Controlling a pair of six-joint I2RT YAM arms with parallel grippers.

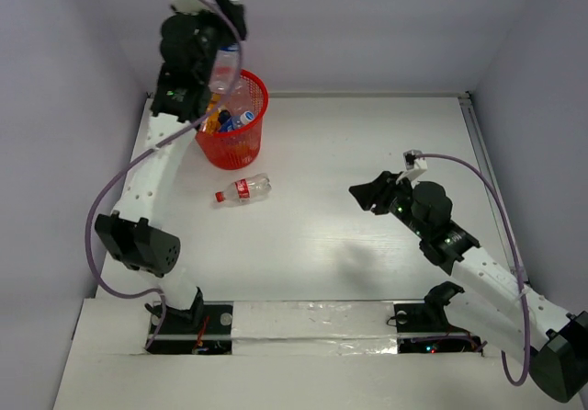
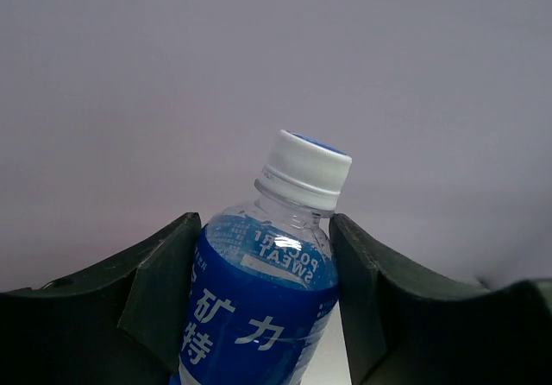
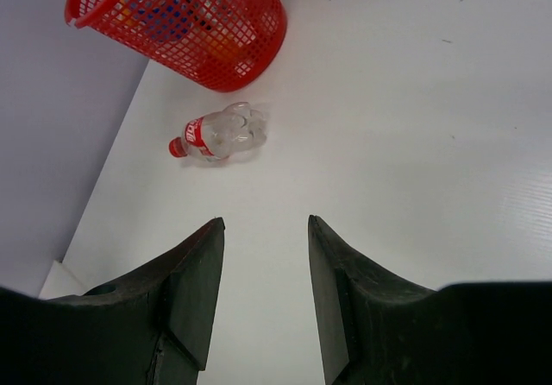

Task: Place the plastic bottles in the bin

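Observation:
My left gripper (image 1: 225, 28) is raised above the far left of the table and is shut on a blue-labelled plastic bottle (image 2: 259, 307) with a white cap; its fingers (image 2: 164, 281) press both sides. That bottle (image 1: 226, 68) hangs over the rim of the red mesh bin (image 1: 257, 132). Several bottles (image 1: 230, 119) lie inside the bin. A clear bottle with a red label and cap (image 1: 243, 189) lies on its side on the table in front of the bin (image 3: 233, 35). My right gripper (image 1: 367, 194) hovers open to the right, empty, facing that bottle (image 3: 220, 135).
Grey walls enclose the white table on three sides; the bin stands close to the back left corner. A taped strip (image 1: 303, 323) runs along the near edge between the arm bases.

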